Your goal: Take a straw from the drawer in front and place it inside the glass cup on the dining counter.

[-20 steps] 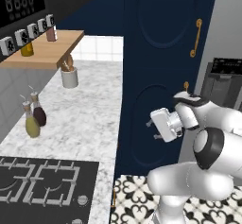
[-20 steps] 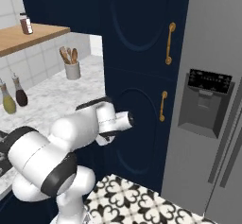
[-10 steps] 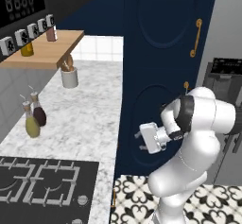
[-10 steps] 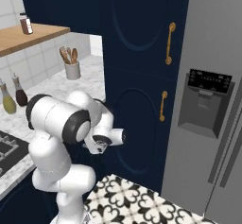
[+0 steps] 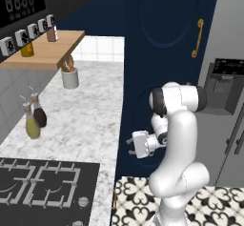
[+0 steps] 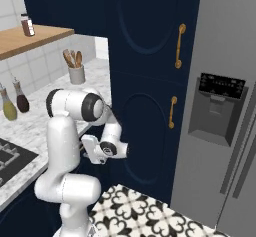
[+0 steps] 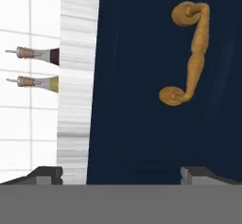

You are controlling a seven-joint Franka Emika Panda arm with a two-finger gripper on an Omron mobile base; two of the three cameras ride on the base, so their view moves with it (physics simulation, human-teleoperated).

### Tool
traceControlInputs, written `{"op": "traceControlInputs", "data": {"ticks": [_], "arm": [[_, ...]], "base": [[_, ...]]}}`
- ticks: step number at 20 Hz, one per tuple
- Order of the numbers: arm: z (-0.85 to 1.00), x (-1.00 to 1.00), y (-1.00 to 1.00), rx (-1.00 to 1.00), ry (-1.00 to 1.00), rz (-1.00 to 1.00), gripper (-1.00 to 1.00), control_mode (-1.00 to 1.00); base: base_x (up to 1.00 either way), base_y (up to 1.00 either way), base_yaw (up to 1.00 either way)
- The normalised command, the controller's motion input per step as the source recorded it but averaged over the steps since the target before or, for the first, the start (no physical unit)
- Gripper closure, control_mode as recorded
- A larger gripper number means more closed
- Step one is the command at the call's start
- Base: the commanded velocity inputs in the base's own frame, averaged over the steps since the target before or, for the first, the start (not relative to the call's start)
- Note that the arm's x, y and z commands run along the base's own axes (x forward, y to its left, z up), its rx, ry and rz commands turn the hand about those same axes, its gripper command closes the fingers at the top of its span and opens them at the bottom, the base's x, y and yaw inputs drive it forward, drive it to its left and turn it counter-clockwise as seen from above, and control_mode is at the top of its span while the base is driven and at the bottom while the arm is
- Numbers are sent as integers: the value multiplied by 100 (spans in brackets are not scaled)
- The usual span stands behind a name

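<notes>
My gripper [image 7: 122, 175] is open, its two dark fingertips [image 7: 47, 173] spread wide with nothing between them. It points at the shut navy front of the drawer [image 7: 137, 76], a short way off, and the drawer's brass handle [image 7: 191, 53] lies up and to the right in the rolled hand view. The white marble worktop edge [image 7: 78, 76] runs beside that front. From the base views the gripper [image 5: 131, 146] [image 6: 86, 146] hangs low beside the cabinet under the worktop, on a folded arm. The straw, the glass cup and the dining counter are out of view.
A black hob [image 5: 38, 191], two oil bottles [image 5: 33, 122] and a crock of wooden spoons [image 5: 70, 77] stand on the marble worktop. Tall navy doors with a long brass handle [image 5: 198, 38] rise behind the arm. A grey fridge [image 6: 225, 106] stands to the right.
The arm has folded down and the hand has dropped lower, turning toward the cabinet front under the worktop. The jaws have stayed open.
</notes>
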Motion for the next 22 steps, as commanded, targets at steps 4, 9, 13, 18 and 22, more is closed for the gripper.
{"op": "traceControlInputs", "data": {"ticks": [4, 9, 13, 18, 22], "arm": [[-33, 56, 37, 7, -3, 8, -100, -100], [-35, 58, 37, 3, -3, 4, -100, -100], [-47, 38, 19, 0, 0, 0, -100, -100], [-50, 37, 3, 0, 0, -1, -100, -100], [-37, 36, 3, 0, 0, -3, -100, -100]], "base": [[0, 0, 0], [0, 0, 0], [0, 0, 0], [0, 0, 0], [0, 0, 0]]}}
